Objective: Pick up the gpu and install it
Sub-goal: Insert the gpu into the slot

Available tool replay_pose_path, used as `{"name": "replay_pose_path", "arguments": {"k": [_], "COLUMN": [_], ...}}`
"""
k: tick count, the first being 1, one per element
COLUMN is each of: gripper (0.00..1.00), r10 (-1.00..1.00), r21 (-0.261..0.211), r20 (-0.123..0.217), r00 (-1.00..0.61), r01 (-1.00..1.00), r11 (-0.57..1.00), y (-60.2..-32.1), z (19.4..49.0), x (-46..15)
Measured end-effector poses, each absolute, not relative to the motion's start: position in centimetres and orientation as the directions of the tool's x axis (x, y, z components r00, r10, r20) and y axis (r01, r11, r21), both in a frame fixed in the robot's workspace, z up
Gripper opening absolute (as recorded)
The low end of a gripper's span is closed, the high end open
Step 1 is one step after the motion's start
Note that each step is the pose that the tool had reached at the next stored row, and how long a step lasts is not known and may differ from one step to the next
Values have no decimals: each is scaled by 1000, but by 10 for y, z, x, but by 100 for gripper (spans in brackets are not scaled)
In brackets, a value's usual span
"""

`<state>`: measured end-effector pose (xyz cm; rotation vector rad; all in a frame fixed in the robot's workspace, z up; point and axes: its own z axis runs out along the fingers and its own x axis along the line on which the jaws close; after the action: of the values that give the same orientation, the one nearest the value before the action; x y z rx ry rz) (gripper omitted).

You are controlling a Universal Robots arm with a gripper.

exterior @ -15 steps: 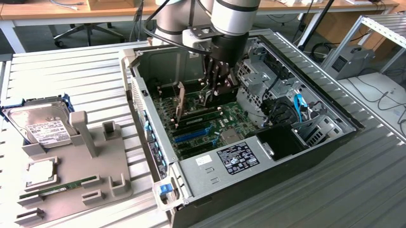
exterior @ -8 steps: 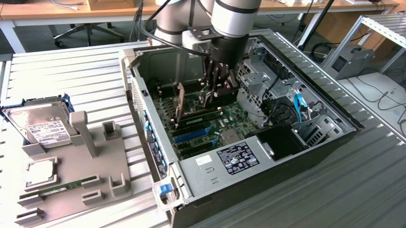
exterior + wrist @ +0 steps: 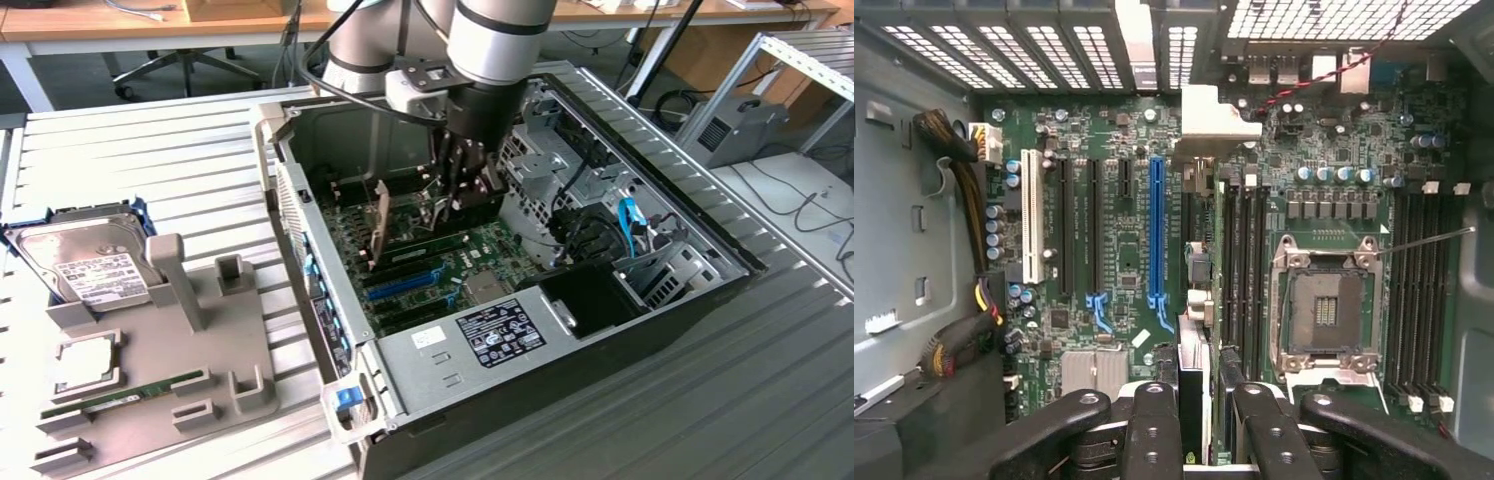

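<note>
The gpu [image 3: 1194,300] is held edge-on in the clenched gripper [image 3: 461,185] at the frame's middle, and could be jammed if lowered off the blue slot [image 3: 1156,235].

arm reaches straight down — tool [image 3: 461,190] vertical, its fingers [image 3: 1154,430] partly closed on the gpu [image 3: 1192,390].

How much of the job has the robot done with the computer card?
Done: the pick-up. The gripper appears shut on the gpu, seen edge-on.
In hand: it holds the card inside the open computer case, above the green motherboard.
Left: plugging it in. The long blue slot looks empty, and the card doesn't look pushed into any slot yet.
</note>
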<state>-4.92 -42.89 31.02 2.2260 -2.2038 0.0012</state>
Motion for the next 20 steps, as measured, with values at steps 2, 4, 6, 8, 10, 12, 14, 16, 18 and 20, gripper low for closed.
{"name": "replay_pose_path", "arguments": {"k": [2, 4, 6, 8, 10, 12, 14, 16, 18, 20], "gripper": [26, 26, 26, 26, 26, 26, 26, 26, 26, 26], "r10": [-1000, -1000, -1000, -1000, -1000, -1000, -1000, -1000, -1000, -1000], "r21": [6, 6, 6, 6, 6, 6, 6, 6, 6, 6], "r20": [7, 6, 6, 6, 5, 5, 5, 5, 5, 5], "r00": [10, 10, 10, 10, 10, 10, 10, 10, 10, 10], "r01": [-1000, -1000, -1000, -1000, -1000, -1000, -1000, -1000, -1000, -1000], "r11": [-10, -10, -10, -10, -10, -10, -10, -10, -10, -10], "y": [-430, -431, -434, -435, -436, -436, -437, -438, -439, -440], "z": [310, 310, 309, 309, 309, 309, 308, 308, 308, 308], "x": [-49, -49, -50, -50, -50, -50, -50, -50, -51, -51]}}
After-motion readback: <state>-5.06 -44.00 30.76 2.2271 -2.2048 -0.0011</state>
